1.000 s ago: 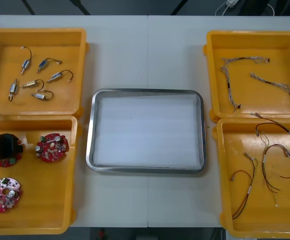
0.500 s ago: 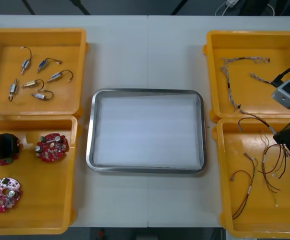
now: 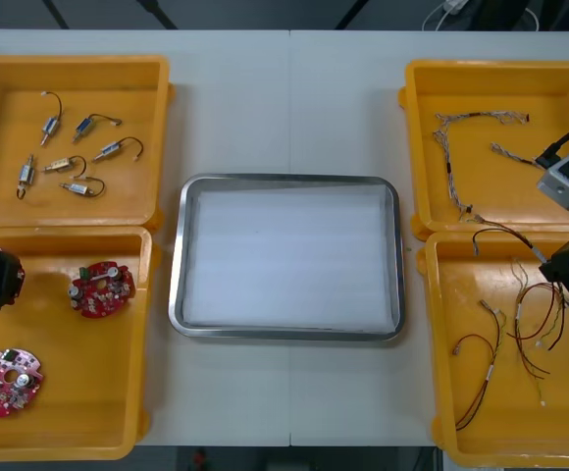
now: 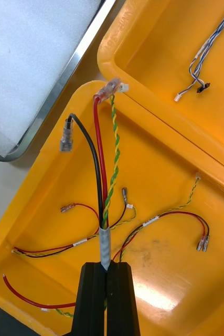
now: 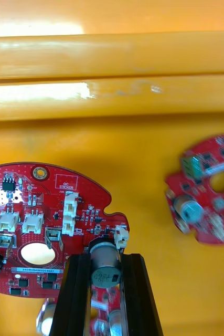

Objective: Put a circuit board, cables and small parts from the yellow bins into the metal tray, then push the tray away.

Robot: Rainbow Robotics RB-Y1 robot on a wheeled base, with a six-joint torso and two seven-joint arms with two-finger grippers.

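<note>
Circuit board (image 5: 43, 220) is clamped in the left claw (image 5: 105, 278) over the lower-left yellow bin (image 3: 78, 392); right claw (image 4: 106, 286) grips a cable (image 4: 105, 173) at mid-right. Lift both clear before crossing to the metal tray (image 3: 286, 183).

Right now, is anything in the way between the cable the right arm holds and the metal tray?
Only the near right yellow bin's side wall, which the cable in the right jaws must clear. Beyond it the metal tray holds nothing. The left jaws hold a circuit board.
</note>
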